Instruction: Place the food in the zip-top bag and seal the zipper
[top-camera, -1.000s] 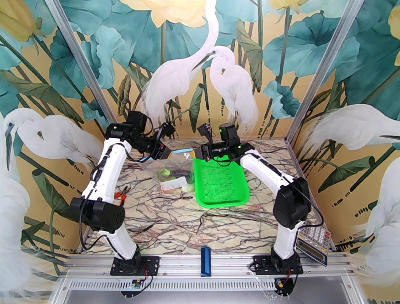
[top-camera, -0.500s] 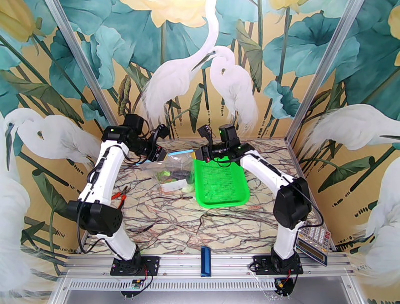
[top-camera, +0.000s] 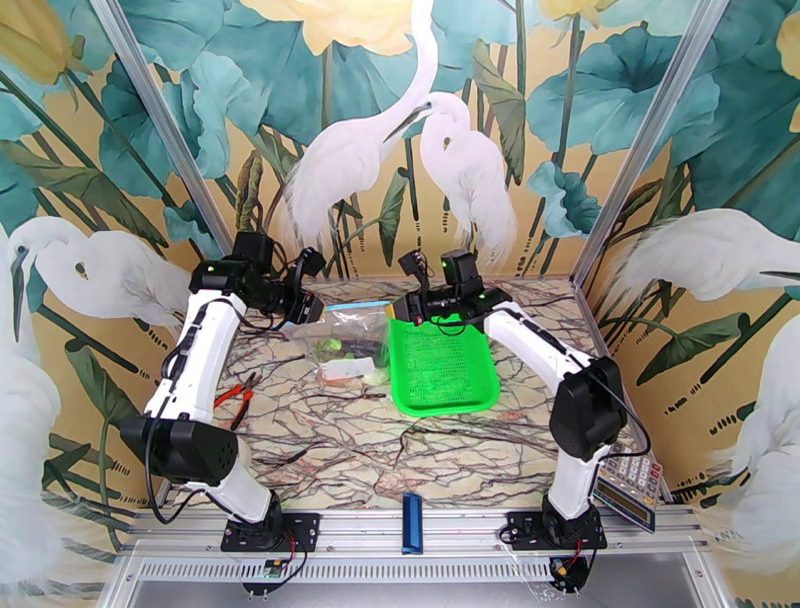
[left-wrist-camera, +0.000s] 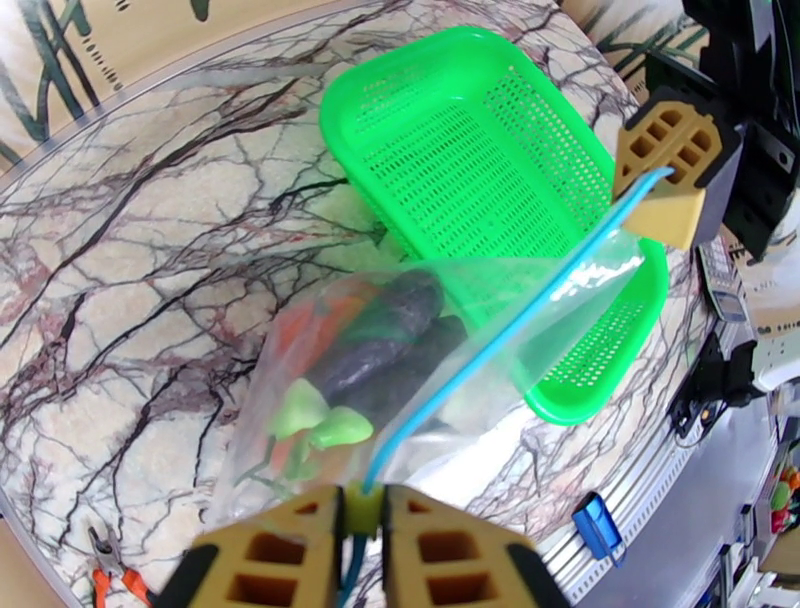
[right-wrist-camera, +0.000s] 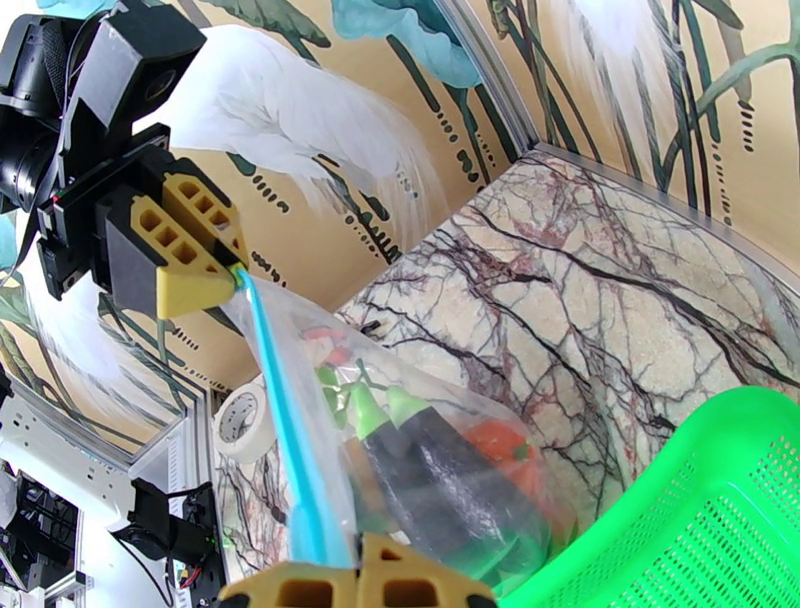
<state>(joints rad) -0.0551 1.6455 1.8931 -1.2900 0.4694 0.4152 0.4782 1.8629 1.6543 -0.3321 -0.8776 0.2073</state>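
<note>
The zip-top bag (top-camera: 352, 335) hangs stretched between my two grippers, its bottom resting on the marble table beside the basket. Its light-blue zipper (left-wrist-camera: 500, 330) runs taut from one gripper to the other. My left gripper (left-wrist-camera: 365, 505) is shut on the zipper's left end. At the right end my right gripper (right-wrist-camera: 357, 565) pinches the same zipper (right-wrist-camera: 285, 430). The food (right-wrist-camera: 440, 470) lies inside the bag: two dark eggplants, green pieces and orange-red ones. From above, the left gripper (top-camera: 316, 307) and right gripper (top-camera: 398, 308) stand at the far end of the table.
A bright green mesh basket (top-camera: 445, 365) lies just right of the bag. Orange pliers (top-camera: 235, 393) lie at the table's left. A dark-blue bar (top-camera: 412, 523) sits on the front rail and a calculator (top-camera: 628, 490) at the front right. A tape roll (right-wrist-camera: 240, 420) lies on the table, at its left edge.
My left gripper has drawn leftward, away from the right one, and more of the blue zipper shows stretched between them. The right gripper has barely moved.
</note>
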